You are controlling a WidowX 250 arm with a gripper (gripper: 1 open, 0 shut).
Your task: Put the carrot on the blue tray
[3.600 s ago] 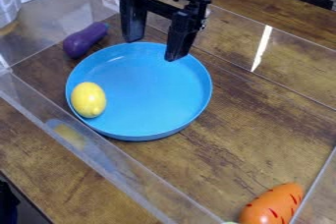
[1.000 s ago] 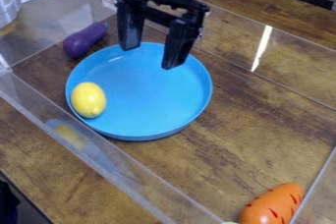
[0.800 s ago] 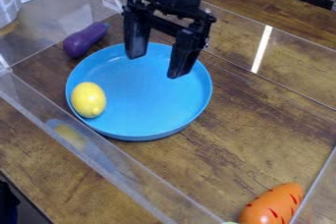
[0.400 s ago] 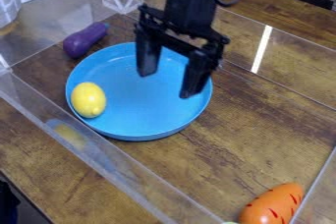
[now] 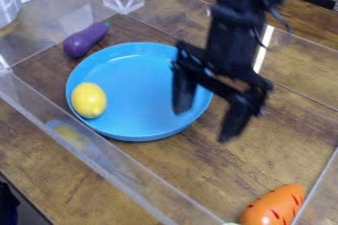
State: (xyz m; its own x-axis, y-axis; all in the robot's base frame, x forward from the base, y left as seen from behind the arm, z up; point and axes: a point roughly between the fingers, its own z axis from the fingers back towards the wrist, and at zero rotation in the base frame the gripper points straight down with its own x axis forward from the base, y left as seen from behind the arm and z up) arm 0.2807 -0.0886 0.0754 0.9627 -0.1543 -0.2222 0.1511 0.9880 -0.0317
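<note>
Since a second ago my gripper [image 5: 211,111] has swung from the blue tray's [image 5: 132,120] far rim to its right edge, jaws spread wide, holding nothing. Its outline blurs, and I see the carrot [image 5: 275,207] cut off at the bottom edge.

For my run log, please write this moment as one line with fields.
gripper: open, empty, over right rim of blue tray | carrot: on table, bottom right, untouched | lemon: in tray | eggplant: beside tray

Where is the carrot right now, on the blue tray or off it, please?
Off it: the carrot lies on the wooden table, apart from the blue tray.
</note>
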